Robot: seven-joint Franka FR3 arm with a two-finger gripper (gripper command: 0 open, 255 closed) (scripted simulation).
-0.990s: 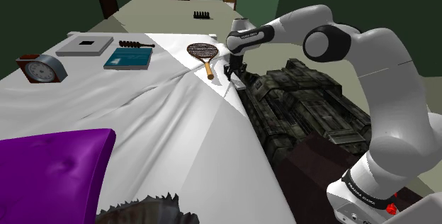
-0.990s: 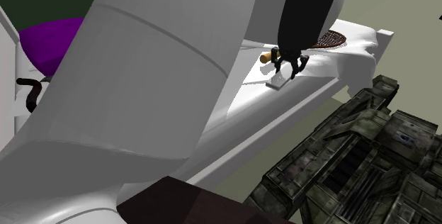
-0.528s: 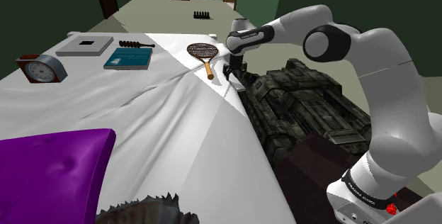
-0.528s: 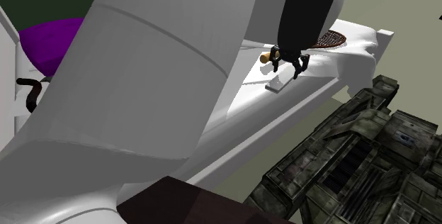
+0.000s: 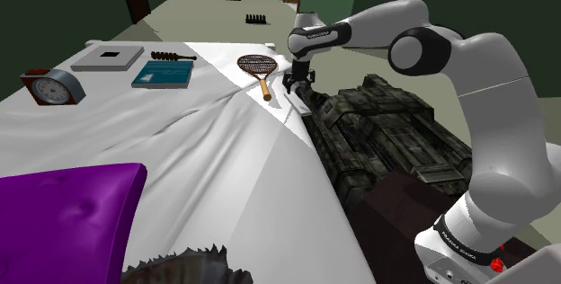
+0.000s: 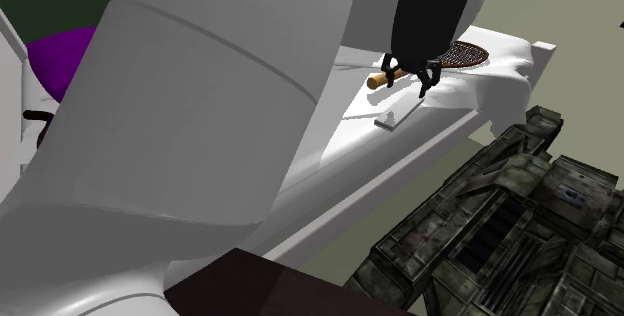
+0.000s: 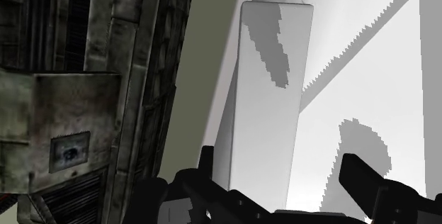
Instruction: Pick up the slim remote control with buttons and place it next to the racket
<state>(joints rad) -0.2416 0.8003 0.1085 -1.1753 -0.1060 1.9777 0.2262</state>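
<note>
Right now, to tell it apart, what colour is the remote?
The remote is plain white, best seen in the wrist view.

Arm (image 5: 490, 93) reaches up and toward the shoulder view's left, elbow high, forearm roughly level, wrist bent downward. Claw (image 5: 295, 83) points down. Fingers (image 7: 358, 176) stand well apart and clasp nothing.

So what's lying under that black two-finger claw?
A slim, plain grey-white remote lies flat on the white sheet, apart from the open gripper above. Its near end is hidden behind the gripper.
</note>
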